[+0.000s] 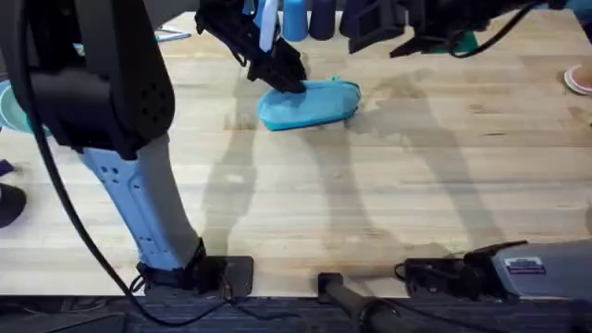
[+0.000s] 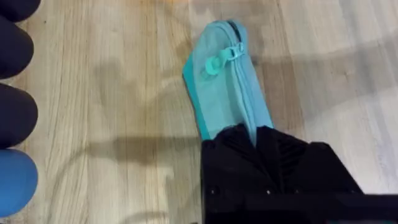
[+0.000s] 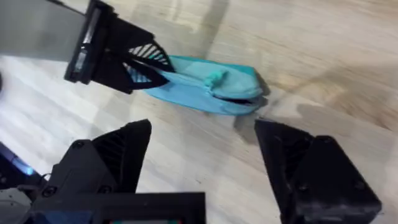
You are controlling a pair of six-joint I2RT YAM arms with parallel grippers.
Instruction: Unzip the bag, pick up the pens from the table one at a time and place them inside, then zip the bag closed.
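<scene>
In the overhead view the bag point(image 1: 310, 104) lies on the table point(image 1: 370, 203) at 12 o'clock, with the left gripper point(image 1: 285, 72) closed on its left end. In the left wrist view the zipper pull point(image 2: 214, 64) sits near the bag's far end. In the right wrist view the right gripper point(image 3: 202, 162) hangs wide open and empty near the bag.

Surface: large light wood tabletop with plank grain point(image 1: 388, 203), evenly lit, soft grey shadows across middle. Far edge: row of upright blue cylinders point(image 1: 296, 18) (darker ones alongside, seen rounded and dark in left wrist view point(image 2: 15, 112)). Left edge: pale green round object point(image 1: 11, 106), partly hidden. Right edge: small round pinkish object point(image 1: 579, 80), cut off.
</scene>
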